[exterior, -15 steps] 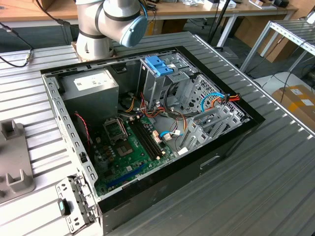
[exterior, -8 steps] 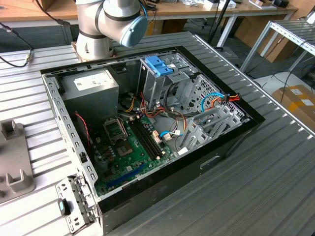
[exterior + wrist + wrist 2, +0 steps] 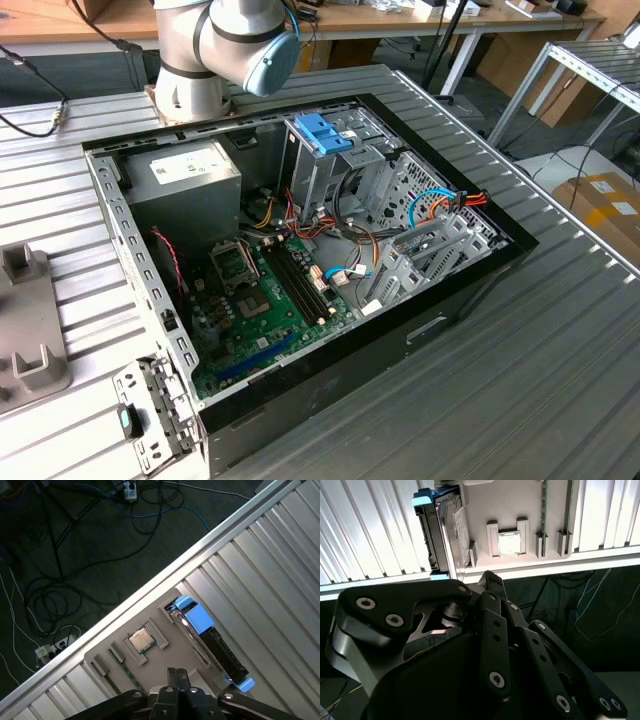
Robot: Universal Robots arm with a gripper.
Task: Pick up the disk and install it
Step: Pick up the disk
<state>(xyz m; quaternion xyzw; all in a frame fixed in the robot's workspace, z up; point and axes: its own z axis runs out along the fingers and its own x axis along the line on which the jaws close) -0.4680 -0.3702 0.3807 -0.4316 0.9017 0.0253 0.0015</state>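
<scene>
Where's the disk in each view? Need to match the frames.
Second wrist view: disk stands on edge in the grey plate.
First wrist view: disk along the plate's edge, blue at both ends.
Shared landmark: the square chip on that plate.

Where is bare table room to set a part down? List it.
Free: the ribbed table on the exterior view's right of the computer case, and the strip between case and grey holder. Crowded: inside the case, with cables and drive cages.
</scene>
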